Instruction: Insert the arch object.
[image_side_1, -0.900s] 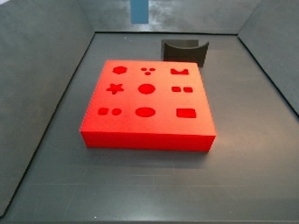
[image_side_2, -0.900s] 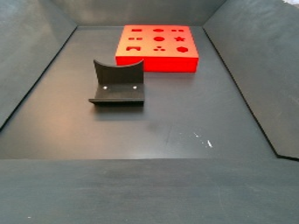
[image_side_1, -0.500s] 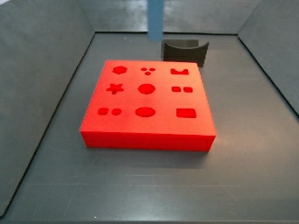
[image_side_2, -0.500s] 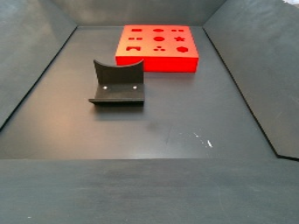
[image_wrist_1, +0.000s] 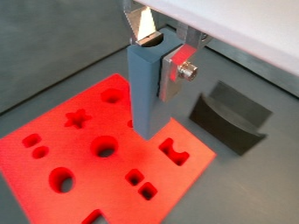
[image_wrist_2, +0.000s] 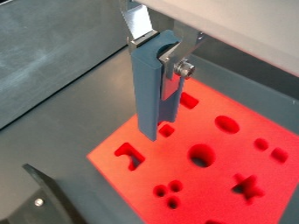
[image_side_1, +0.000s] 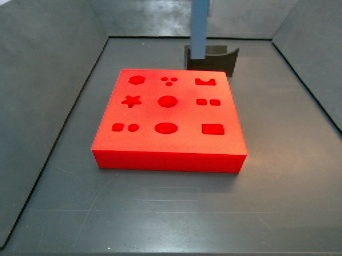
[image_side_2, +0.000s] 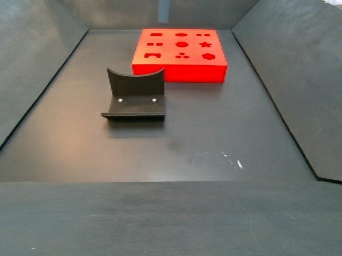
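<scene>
My gripper (image_wrist_1: 158, 57) is shut on the blue arch piece (image_wrist_1: 146, 87), a long blue block with an arched notch at its gripped end, held upright. Both wrist views show it (image_wrist_2: 149, 87) hanging above the red board (image_wrist_1: 70, 166). Silver fingers (image_wrist_1: 179, 70) clamp its upper end. In a wrist view its lower end hangs close beside the arch-shaped hole (image_wrist_1: 176, 151), which also shows in the other views (image_wrist_2: 126, 154) (image_side_1: 205, 81). In a side view the blue piece (image_side_1: 201, 25) hangs at the far end of the board (image_side_1: 167, 115); the gripper itself is out of frame there.
The dark fixture (image_side_1: 211, 58) stands on the floor just beyond the board's far edge, also seen in other views (image_wrist_1: 228, 118) (image_side_2: 134, 95). The board (image_side_2: 181, 52) has several other shaped holes. Grey walls enclose the dark floor.
In the side view the blue piece has moved right and lower, from over the back wall to in front of the fixture near the board's arch-hole corner.
</scene>
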